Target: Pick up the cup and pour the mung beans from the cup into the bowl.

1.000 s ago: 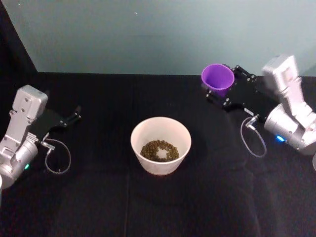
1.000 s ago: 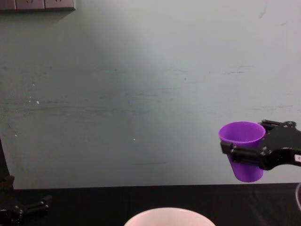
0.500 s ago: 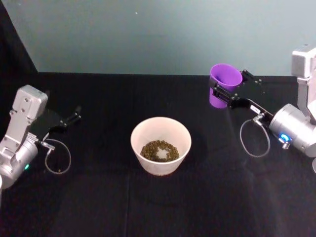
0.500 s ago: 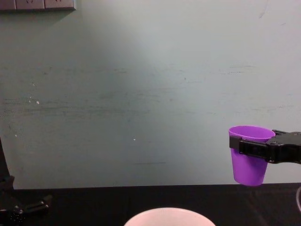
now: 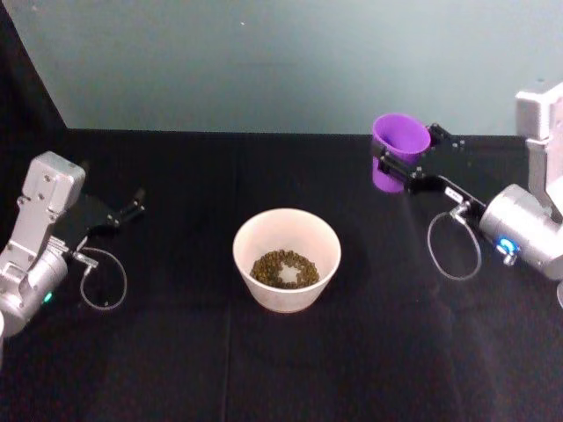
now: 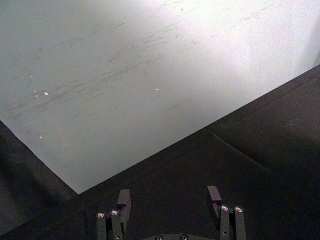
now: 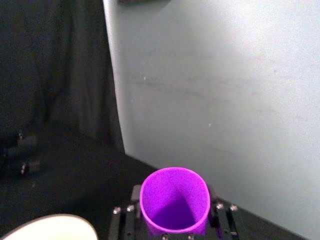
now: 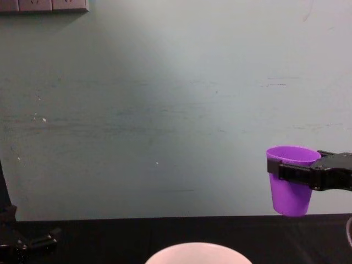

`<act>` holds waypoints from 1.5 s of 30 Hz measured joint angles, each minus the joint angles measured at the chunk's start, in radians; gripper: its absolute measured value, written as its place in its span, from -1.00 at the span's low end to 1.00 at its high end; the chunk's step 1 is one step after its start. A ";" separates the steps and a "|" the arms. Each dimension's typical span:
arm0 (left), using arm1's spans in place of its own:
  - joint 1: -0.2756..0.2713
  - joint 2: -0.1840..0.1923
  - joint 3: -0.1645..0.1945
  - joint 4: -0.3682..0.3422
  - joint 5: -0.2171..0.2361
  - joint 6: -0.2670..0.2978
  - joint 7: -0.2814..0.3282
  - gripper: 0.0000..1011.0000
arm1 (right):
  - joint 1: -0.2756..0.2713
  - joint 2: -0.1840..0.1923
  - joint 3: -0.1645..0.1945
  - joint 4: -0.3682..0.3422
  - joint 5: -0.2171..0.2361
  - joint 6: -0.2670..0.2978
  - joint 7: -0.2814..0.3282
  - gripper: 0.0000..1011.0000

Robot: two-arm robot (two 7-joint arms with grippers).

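Observation:
The purple cup (image 5: pixel 398 149) is held upright above the back right of the table, with my right gripper (image 5: pixel 406 162) shut on it near the rim. The chest view shows the cup (image 8: pixel 290 184) clear of the table, the right gripper (image 8: pixel 308 175) clamped around its upper part. Looking down from the right wrist, the cup (image 7: pixel 174 202) shows a purple inside with no beans visible. The bowl (image 5: pixel 287 259) stands at the table's middle with mung beans (image 5: pixel 284 268) in a ring on its bottom. My left gripper (image 5: pixel 123 213) rests open at the far left.
A black cloth (image 5: pixel 176 352) covers the table, and a pale green wall (image 5: pixel 264 61) rises behind it. The bowl's rim (image 8: pixel 192 252) peeks in at the chest view's lower edge. A loose cable loop (image 5: pixel 453 251) hangs by the right wrist.
My right gripper turned the cup from a tilt toward the bowl back upright and drew it a little right and back. The left arm stayed still.

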 joint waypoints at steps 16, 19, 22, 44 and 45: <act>0.000 0.000 0.000 0.000 0.000 0.000 0.000 0.98 | 0.041 0.076 -0.053 0.136 0.115 -0.104 0.174 0.45; 0.000 0.000 0.000 0.000 0.000 0.000 0.000 0.98 | 0.032 0.075 -0.061 0.156 0.133 -0.125 0.192 0.45; 0.000 0.000 0.000 0.000 0.000 0.000 0.000 0.98 | 0.026 0.073 -0.072 0.178 0.144 -0.145 0.206 0.45; 0.000 0.000 0.000 0.000 0.000 0.000 0.000 0.98 | 0.011 0.075 -0.135 0.285 0.179 -0.267 0.258 0.45; 0.000 0.000 0.000 0.000 0.000 0.000 0.000 0.98 | 0.012 0.075 -0.139 0.290 0.177 -0.270 0.258 0.45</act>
